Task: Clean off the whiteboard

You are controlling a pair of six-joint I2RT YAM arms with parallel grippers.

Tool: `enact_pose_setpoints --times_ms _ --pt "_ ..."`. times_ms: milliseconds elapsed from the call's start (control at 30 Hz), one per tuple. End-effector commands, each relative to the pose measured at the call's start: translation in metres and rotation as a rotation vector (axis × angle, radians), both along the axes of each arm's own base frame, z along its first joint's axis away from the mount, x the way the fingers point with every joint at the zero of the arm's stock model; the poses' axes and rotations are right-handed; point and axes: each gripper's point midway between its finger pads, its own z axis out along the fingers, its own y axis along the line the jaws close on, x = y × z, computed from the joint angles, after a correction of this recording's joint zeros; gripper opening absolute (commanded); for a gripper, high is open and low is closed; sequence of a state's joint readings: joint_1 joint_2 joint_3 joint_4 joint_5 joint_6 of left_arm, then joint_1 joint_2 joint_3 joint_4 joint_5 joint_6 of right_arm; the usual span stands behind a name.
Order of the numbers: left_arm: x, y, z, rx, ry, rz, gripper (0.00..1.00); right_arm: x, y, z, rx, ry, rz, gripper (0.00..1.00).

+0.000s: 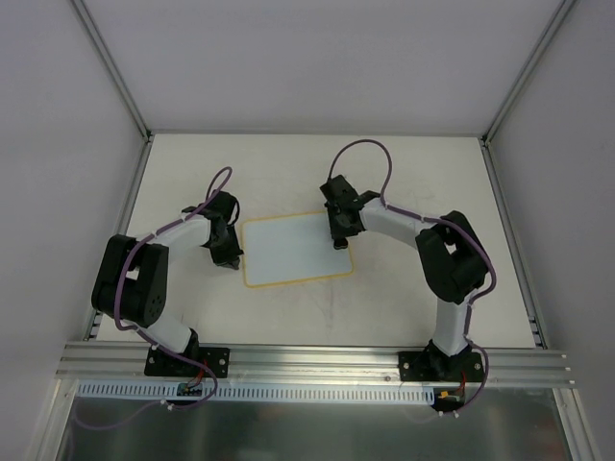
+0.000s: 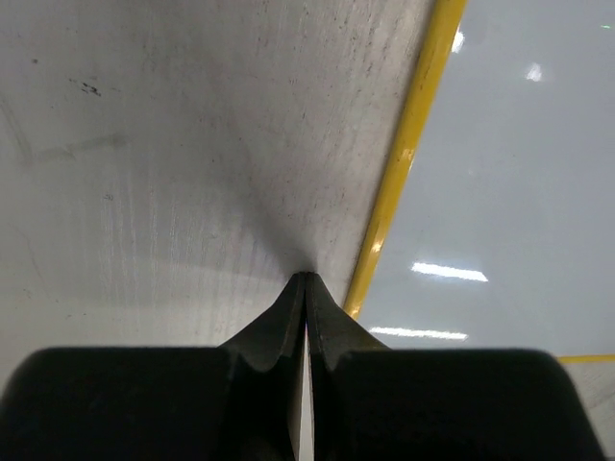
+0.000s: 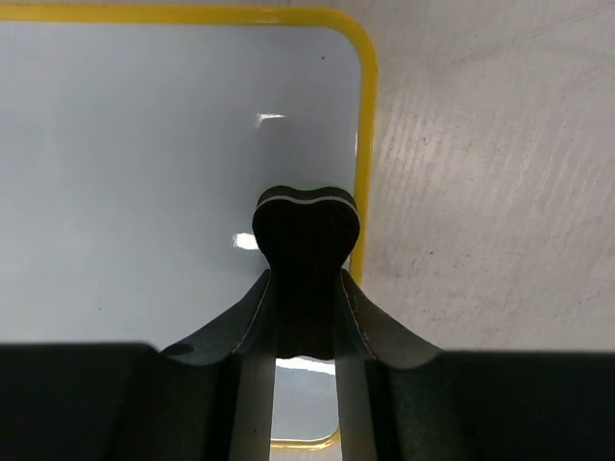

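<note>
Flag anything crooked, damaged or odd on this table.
Only small things. The whiteboard lies slightly askew to the table edges, its right side farther back. The table shows scuffs and a few dark specks beside the board. The board looks clean; nothing spilled or broken.

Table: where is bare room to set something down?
Bare table lies between the whiteboard and the back wall, and between it and the near rail. Crowded: the board's left edge by the left end effector, and its right edge, where the right end effector holds a black eraser.
</note>
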State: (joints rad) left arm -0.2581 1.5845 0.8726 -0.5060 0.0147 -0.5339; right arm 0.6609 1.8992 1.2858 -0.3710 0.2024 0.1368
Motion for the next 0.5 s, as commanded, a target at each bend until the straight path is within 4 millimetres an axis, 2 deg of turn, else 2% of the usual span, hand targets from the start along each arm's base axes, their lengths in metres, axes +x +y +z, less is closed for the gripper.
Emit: enact_pose_setpoints --times_ms 0,33,133,167,233,333,367,433,467 --pt "-0.006 0.006 -0.002 0.029 0.029 -0.008 0.00 -0.014 0.014 -0.015 -0.078 0.058 0.101 0.00" --pt "-0.005 0.006 -0.002 0.029 0.029 -0.008 0.00 -0.016 0.035 -0.008 -0.052 0.047 0.154 0.00" --pt "-0.005 0.003 -0.002 0.018 0.032 -0.009 0.00 -0.028 0.068 -0.011 -0.032 0.053 0.239 0.00" --pt "-0.005 0.000 -0.001 0.002 0.033 -0.010 0.00 -0.027 0.079 -0.004 -0.015 0.039 0.255 0.00" --pt "-0.003 0.000 0.001 0.000 0.024 -0.008 0.00 -0.032 0.091 -0.003 -0.001 0.038 0.277 0.00" --pt "0.002 -0.001 0.009 -0.002 -0.004 -0.005 0.00 -0.028 0.090 0.009 0.011 0.010 0.259 0.00" --pt "0.004 -0.001 0.010 -0.004 -0.010 -0.005 0.00 -0.022 0.085 0.021 0.009 -0.023 0.246 0.00" --pt "0.008 -0.002 0.014 -0.006 -0.027 -0.006 0.00 -0.015 0.071 0.029 0.008 -0.040 0.218 0.00" --pt "0.010 -0.002 0.015 -0.005 -0.030 -0.005 0.00 -0.010 0.064 0.043 0.025 -0.065 0.193 0.00"
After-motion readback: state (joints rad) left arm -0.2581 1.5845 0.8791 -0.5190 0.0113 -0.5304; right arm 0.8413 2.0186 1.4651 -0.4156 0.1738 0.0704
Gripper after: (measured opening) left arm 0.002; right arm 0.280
